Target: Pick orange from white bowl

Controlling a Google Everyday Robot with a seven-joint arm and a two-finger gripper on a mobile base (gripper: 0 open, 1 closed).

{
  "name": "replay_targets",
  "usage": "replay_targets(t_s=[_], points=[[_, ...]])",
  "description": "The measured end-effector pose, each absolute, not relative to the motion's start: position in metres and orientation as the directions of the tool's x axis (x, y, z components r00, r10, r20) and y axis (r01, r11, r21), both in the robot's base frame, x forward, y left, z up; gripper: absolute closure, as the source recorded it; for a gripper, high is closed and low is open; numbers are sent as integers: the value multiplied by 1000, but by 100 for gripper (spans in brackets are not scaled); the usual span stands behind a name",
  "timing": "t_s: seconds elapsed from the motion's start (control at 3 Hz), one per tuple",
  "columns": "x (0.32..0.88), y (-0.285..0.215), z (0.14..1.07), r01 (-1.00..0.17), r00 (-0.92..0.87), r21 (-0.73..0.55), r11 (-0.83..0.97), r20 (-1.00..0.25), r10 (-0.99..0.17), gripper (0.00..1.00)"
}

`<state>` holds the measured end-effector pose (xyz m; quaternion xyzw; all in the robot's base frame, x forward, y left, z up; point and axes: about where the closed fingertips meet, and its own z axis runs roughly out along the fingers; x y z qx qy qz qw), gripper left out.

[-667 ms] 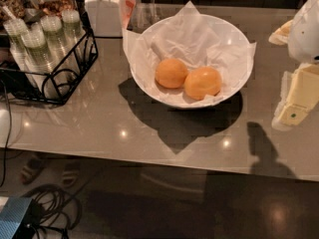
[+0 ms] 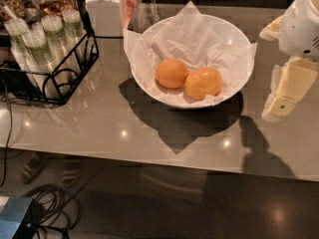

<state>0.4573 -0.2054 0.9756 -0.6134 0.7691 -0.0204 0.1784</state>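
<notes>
Orange sits in white bowl, right of and touching smaller orange, both on crumpled paper. Bowl on grey table. Gripper hangs off bowl's right side, near rim, apart from fruit, fingers spread, nothing between them. Black wire rack of cups far left, well apart.

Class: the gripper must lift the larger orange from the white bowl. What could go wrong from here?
The orange lies against the smaller orange, so the wrong one may get knocked or caught. The gripper hangs to the right, outside the white bowl; a low approach could strike its rim. The crumpled paper might get pinched too.
</notes>
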Motion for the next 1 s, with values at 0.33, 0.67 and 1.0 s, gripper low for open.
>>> replay_targets(t_s=[0.33,0.67,1.0], points=[[503,-174,972,-959,-110,-215,185,-319,-941,0],[514,-171,980,-953,-99,-237,186,-337,-936,0],[515,-170,979,-952,-100,-240,189,-341,-935,0]])
